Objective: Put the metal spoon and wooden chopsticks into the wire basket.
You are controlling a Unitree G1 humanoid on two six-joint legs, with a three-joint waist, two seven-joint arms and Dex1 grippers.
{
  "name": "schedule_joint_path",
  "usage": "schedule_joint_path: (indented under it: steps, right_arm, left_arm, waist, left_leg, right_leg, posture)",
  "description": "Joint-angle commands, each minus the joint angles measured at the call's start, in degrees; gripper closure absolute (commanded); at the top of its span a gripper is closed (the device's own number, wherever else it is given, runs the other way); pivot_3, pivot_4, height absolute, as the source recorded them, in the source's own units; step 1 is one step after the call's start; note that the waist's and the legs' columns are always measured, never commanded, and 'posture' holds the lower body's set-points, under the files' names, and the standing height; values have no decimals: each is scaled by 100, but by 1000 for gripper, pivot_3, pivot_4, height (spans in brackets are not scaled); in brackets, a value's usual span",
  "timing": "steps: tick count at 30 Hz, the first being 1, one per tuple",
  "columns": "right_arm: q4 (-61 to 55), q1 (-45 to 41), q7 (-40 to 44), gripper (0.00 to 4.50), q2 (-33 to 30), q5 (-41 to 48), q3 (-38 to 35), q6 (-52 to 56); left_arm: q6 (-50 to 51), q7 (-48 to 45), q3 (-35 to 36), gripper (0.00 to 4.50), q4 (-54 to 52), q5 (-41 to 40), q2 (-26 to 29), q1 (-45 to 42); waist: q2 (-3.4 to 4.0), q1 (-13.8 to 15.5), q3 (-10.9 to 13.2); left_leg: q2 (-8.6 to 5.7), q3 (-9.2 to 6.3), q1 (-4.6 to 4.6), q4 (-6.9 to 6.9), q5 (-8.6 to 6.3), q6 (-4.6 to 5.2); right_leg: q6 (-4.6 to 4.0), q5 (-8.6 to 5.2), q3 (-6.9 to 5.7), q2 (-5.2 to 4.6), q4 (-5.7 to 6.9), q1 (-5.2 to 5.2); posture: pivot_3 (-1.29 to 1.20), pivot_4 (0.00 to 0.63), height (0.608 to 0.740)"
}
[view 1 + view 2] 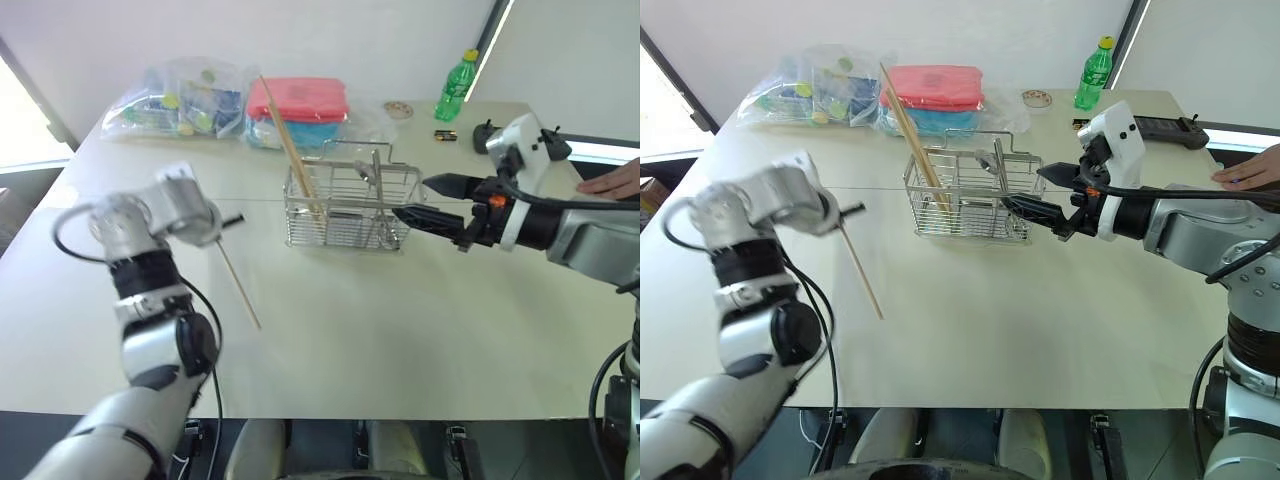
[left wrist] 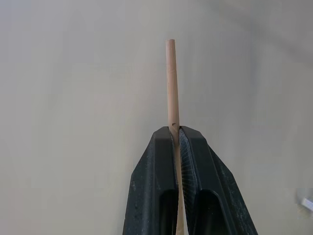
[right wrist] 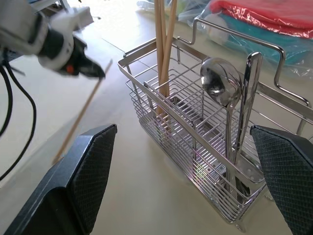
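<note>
Left gripper clamped on one pale wooden chopstick above the table; right gripper, jaws wide, beside silver wire basket holding shiny metal spoon.

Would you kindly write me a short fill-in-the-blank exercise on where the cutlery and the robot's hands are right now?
1. The left hand is shut on a single ____.
2. The spoon stands in the basket with its bowl pointing ____.
3. The right hand, beside the basket, has its fingers ____.
4. Behind the basket lies a soft blue pack with a ____ one on top.

Missing words: chopstick; up; open; red
</note>
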Motion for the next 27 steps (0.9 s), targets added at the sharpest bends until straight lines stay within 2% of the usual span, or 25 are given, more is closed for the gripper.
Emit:
schedule_joint_path:
  steps: [1, 4, 6, 7, 10, 13, 19, 23, 27]
  right_arm:
    - [-8, -166, 30, 0, -20, 15, -146, -107]
    - [4, -114, 124, 0, -141, 47, -181, -36]
    - [17, -88, 189, 0, -212, 26, -193, -20]
    - [8, -61, 260, 0, -275, 16, -220, -30]
    - [48, -42, 349, 0, -369, 43, -295, -37]
    - [73, 10, 334, 0, -360, 13, -305, -62]
    - [63, 102, 247, 0, -303, -28, -291, -74]
    - [96, 121, 160, 0, -305, -35, -366, -58]
    - [84, 183, 59, 0, -289, 41, -486, -14]
  left_arm:
    - [-1618, -1984, -447, 4448, -364, 1225, 456, 3]
    - [-2980, -3835, -519, 4448, -309, 1768, 474, 148]
    - [-3480, -4590, -508, 4448, -274, 1989, 422, 193]
    - [-3802, -5292, -567, 4448, -280, 2089, 467, 200]
    - [-4467, -6905, -528, 4448, -194, 2130, 509, 83]
    - [-4840, -7891, -568, 4448, -42, 2208, 515, -249]
    - [-5126, -9126, -959, 4448, 16, 2615, 535, -809]
    - [-5226, -9860, -1360, 4448, -330, 2924, 641, -1091]
    - [-5075, -10043, -1507, 4448, -668, 2877, 426, -1197]
  waist:
    - [13, -1, -8]
    - [17, 36, -10]
    - [12, 31, -7]
    - [9, 22, -5]
    - [6, 10, -4]
    - [6, 6, -3]
    - [7, 6, -4]
    - [7, -3, -4]
    - [7, -2, -3]
  left_leg:
    - [0, 6, 3, -6, 3, -6]
    - [1, 12, 2, -8, 8, -13]
    - [1, 12, -4, -2, 1, -1]
    - [1, 12, -8, 2, 1, 1]
    - [2, 15, -11, 6, 0, 4]
    - [6, 16, -8, 3, -3, 9]
    - [7, 17, -7, 4, -6, 15]
    - [8, 16, -5, 3, -6, 17]
    - [9, 15, -6, 2, -8, 20]
  right_leg:
    - [0, 0, 5, 0, -1, -3]
    - [-1, -1, 7, 0, -3, -3]
    - [-2, -1, 6, 0, -5, -3]
    - [-4, -1, 6, 0, -10, -4]
    - [-8, 0, 7, 0, -15, -3]
    - [-7, 1, 6, 2, -12, -4]
    - [-4, 2, 6, 4, -10, -3]
    - [-3, 2, 6, 4, -6, -4]
    - [-2, 1, 6, 5, -7, -5]
  posture:
    - [0, 150, 699]
    - [0, 150, 699]
    - [0, 150, 699]
    - [0, 150, 699]
    - [0, 150, 699]
    - [0, 150, 699]
    - [0, 150, 699]
    - [0, 150, 699]
    - [0, 150, 699]
